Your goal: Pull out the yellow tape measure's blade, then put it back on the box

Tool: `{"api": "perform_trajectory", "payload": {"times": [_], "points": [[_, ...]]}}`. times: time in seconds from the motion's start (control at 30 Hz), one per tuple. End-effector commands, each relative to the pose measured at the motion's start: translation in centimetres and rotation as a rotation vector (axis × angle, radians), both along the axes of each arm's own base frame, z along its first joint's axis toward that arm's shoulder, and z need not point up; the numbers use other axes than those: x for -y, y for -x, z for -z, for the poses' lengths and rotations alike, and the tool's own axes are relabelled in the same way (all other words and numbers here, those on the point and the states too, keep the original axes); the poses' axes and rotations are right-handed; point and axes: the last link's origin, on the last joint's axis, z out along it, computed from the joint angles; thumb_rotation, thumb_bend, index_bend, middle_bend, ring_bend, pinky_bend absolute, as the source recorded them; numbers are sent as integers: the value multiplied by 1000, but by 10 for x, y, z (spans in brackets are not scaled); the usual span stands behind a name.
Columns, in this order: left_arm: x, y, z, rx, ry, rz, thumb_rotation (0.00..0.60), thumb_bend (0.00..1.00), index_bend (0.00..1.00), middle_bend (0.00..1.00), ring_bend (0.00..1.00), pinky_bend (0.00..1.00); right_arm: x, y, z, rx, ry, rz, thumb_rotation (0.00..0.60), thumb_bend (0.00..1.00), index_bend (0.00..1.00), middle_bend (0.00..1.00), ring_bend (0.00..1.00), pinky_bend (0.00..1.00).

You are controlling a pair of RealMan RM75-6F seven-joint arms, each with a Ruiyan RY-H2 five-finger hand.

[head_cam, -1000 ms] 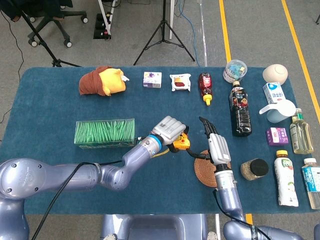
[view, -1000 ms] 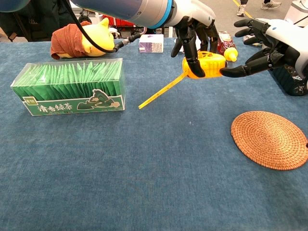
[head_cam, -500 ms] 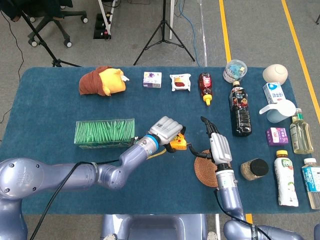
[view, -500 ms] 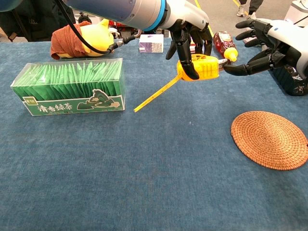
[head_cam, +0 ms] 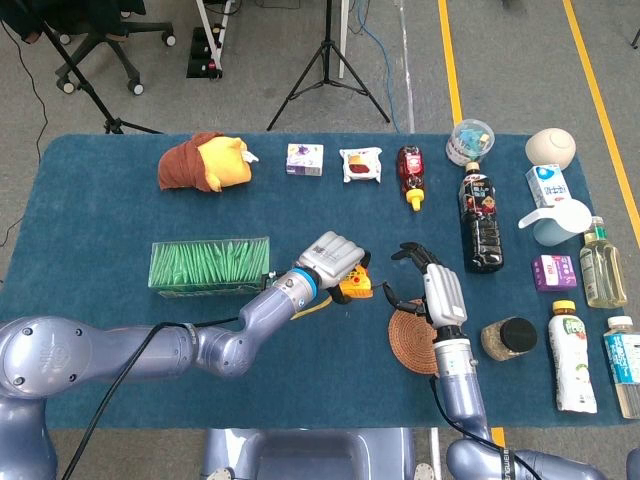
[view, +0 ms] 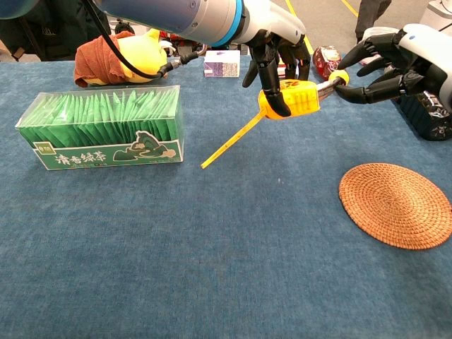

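My left hand (head_cam: 335,258) (view: 275,35) grips the yellow tape measure (head_cam: 357,287) (view: 293,99) from above and holds it in the air. Its yellow blade (view: 229,141) (head_cam: 315,308) is pulled out and slants down to the left, toward the table. The green tea box (head_cam: 210,265) (view: 106,127) lies on the table to the left of the hand. My right hand (head_cam: 432,285) (view: 395,60) hovers just right of the tape measure with bent, spread fingers and its thumb at the silver metal end sticking out of the case; whether it grips that end is unclear.
A round woven coaster (head_cam: 415,335) (view: 395,205) lies under my right hand. Several bottles and jars stand at the right, among them a dark bottle (head_cam: 480,220). A plush toy (head_cam: 205,162) (view: 116,60), small packets and a ketchup bottle (head_cam: 410,172) line the far edge.
My left hand has carried the tape measure slightly left. The right hand's fingers, stretched toward the case before, have bent inward.
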Motion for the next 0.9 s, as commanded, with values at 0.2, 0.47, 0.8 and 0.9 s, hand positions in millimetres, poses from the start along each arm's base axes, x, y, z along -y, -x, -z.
{"api": "perform_trajectory", "payload": {"times": [0.2, 0.47, 0.8, 0.9], "points": [[-1, 0, 1, 0, 0, 0, 600, 365, 550, 464, 421, 540, 0, 1, -1, 8, 15, 0, 537, 484, 547, 328, 319, 319], [-1, 1, 1, -2, 0, -2, 600, 365, 550, 464, 421, 540, 0, 1, -1, 11, 16, 6, 539, 490, 619, 378, 363, 333], [-3, 2, 0, -3, -5, 0, 600, 365, 550, 464, 420, 540, 0, 1, -2, 15, 13, 16, 541, 608, 640, 400, 389, 339], [-3, 2, 0, -2, -4, 1, 600, 365, 551, 464, 420, 540, 0, 1, -1, 17, 10, 17, 538, 653, 627, 399, 386, 340]]}}
